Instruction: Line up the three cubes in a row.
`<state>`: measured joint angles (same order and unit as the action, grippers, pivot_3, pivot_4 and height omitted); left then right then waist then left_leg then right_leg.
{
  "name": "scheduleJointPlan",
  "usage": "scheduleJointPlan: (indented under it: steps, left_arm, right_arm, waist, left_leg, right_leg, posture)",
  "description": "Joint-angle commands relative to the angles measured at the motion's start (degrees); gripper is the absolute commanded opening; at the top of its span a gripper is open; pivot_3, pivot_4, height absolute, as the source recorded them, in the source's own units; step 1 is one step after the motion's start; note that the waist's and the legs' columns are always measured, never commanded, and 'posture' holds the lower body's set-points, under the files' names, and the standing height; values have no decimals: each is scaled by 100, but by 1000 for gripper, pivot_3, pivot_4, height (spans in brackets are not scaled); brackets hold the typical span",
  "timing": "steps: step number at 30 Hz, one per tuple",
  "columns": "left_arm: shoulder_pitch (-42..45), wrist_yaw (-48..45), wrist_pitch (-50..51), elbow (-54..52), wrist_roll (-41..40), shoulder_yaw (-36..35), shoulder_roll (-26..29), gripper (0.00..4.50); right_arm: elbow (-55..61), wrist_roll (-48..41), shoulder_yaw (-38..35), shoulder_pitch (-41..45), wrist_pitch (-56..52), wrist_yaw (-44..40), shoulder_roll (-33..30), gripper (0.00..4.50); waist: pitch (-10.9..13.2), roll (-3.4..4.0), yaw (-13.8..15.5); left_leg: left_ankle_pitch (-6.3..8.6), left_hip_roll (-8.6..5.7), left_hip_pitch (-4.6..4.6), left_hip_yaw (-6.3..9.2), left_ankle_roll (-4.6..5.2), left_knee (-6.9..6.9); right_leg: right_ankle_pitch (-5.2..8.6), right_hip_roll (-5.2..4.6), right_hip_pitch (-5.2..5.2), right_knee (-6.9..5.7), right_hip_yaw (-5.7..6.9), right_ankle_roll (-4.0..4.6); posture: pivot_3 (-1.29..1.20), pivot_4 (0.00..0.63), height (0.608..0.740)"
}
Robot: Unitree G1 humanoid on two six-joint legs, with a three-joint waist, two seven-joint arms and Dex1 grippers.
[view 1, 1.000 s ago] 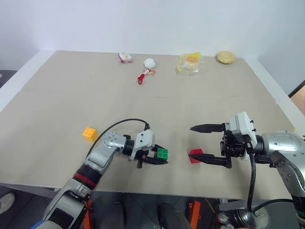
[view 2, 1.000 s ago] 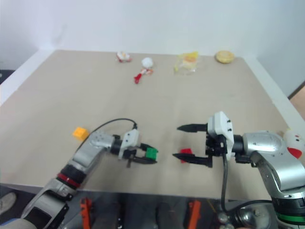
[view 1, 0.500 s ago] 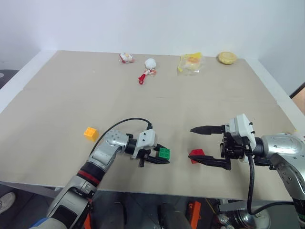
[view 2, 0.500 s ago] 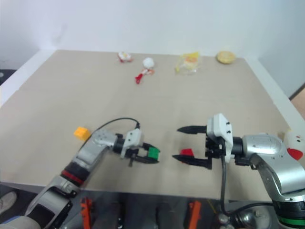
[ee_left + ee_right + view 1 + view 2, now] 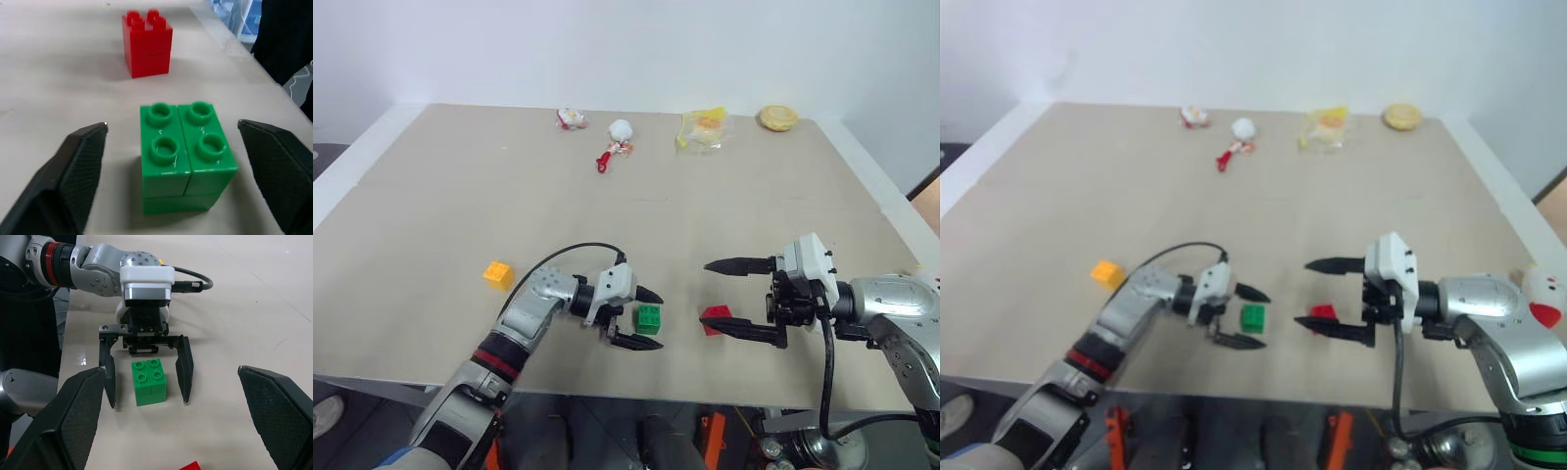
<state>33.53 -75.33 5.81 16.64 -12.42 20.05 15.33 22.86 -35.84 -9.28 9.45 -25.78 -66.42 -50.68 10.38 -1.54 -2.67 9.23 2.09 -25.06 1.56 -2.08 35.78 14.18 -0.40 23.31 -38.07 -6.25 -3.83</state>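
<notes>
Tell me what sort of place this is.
Probably a robot test bench in a lab: a bare beige table against a plain white wall, toy blocks such as the green cube and red cube, and small toys along the far edge.

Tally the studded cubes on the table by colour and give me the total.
Green cube: 1
Red cube: 1
Orange-yellow cube: 1
Total: 3
</notes>
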Motion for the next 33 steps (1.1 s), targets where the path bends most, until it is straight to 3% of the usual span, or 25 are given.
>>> scheduleJointPlan:
  steps: [1,4,11,15,18,24,33]
  left_arm:
    - [-58,93,579,-934,-724,-568,163,4445]
    - [-160,413,1162,-1587,-1139,-935,323,4445]
    - [-491,2381,2340,-3003,-1567,-2338,739,4445]
    - [-1048,3414,2597,-3327,-1613,-3323,961,4445]
    - [-1825,3651,2667,-3609,-1750,-3908,1168,4445]
    - [-2940,3640,2228,-3510,-1655,-4177,1321,4445]
    - [-3003,3680,1830,-2955,-1510,-3963,1312,4445]
  right_arm:
    - [56,-168,-220,143,11,-105,-129,4500]
    - [18,-256,-236,276,-23,-127,-120,4500]
    - [-211,-424,169,1365,-474,562,480,4500]
    - [-458,-238,537,1885,-470,669,801,4500]
    - [-649,-244,748,2202,-451,616,1084,4500]
    - [-897,-205,1036,2531,-313,287,1402,4500]
    - [-927,-109,1200,2711,-287,98,1562,4500]
  waist:
    - [0,0,-5]
    - [0,0,-9]
    - [1,-1,-9]
    - [1,-1,-14]
    - [2,-2,-32]
    - [3,-6,31]
    - [2,-9,3]
  left_leg:
    - [0,1,0,0,0,0]
    - [0,4,2,0,0,-1]
    - [-3,14,8,3,5,1]
    - [-3,14,6,1,5,-2]
    - [-3,20,6,-5,4,-13]
    - [-1,26,0,3,1,-21]
    - [-2,54,10,-33,-2,-15]
  right_leg:
    - [0,1,0,0,0,0]
    - [-2,2,-1,-1,1,-2]
    - [-15,11,-2,-3,7,-7]
    - [-13,10,-1,-3,7,-3]
    - [-17,10,6,-2,4,-11]
    - [10,9,6,-2,28,29]
    - [-4,10,10,-2,35,46]
  posture:
    - [0,150,740]
    - [0,150,740]
    - [0,150,740]
    - [0,150,740]
    - [0,150,740]
    - [0,150,740]
    - [0,150,740]
